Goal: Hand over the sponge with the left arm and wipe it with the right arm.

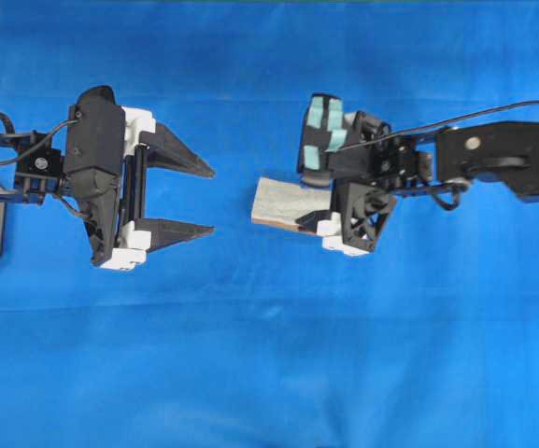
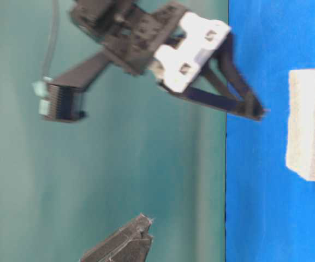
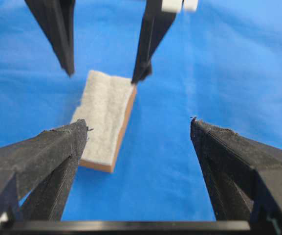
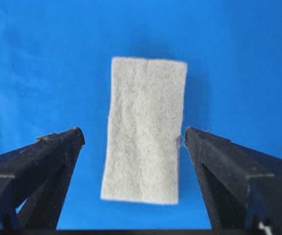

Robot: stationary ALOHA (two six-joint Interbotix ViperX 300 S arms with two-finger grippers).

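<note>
The sponge lies flat on the blue cloth, speckled grey-white side up with its orange-brown layer showing at the edge. My right gripper, with teal patches, points down over the sponge's right end and hides that end from overhead. In the right wrist view it is open, and the sponge lies between the two fingers, below them. My left gripper is open, to the left of the sponge and apart from it. In its wrist view it holds nothing.
Blue cloth covers the whole table. In the table-level view the sponge sits at the right edge, and a black finger with white clips slants toward it.
</note>
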